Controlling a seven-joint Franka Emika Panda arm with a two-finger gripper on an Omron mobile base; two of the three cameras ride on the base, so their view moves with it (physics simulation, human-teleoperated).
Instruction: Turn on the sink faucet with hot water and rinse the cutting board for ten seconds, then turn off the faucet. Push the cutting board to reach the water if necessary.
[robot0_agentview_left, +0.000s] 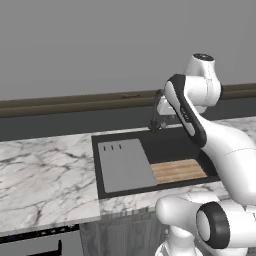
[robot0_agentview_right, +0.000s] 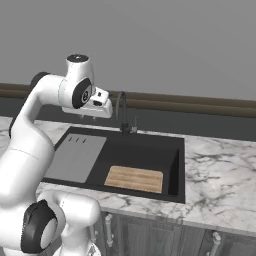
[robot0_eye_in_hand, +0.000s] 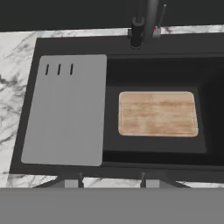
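Note:
The cutting board (robot0_eye_in_hand: 157, 113), light-brown wood, lies flat on the bottom of the black sink (robot0_eye_in_hand: 153, 70), in its right half. From the base views the cutting board (robot0_agentview_left: 177, 171) (robot0_agentview_right: 134, 179) sits towards the front of the sink (robot0_agentview_right: 145, 150). The dark gooseneck sink faucet (robot0_agentview_right: 121, 112) (robot0_eye_in_hand: 146, 22) stands at the back rim, and no water runs from it. My gripper (robot0_eye_in_hand: 111, 180) (robot0_agentview_right: 102, 114) hangs high over the sink's left half, left of the spout. It is open and holds nothing. In the left base view my arm partly covers the faucet (robot0_agentview_left: 155, 121).
A flat grey slab (robot0_eye_in_hand: 65, 109) (robot0_agentview_left: 125, 165) with three slots covers the sink's left part. White veined marble counter (robot0_agentview_left: 45, 175) (robot0_agentview_right: 220, 170) runs on both sides. A dark backsplash and grey wall stand behind the faucet.

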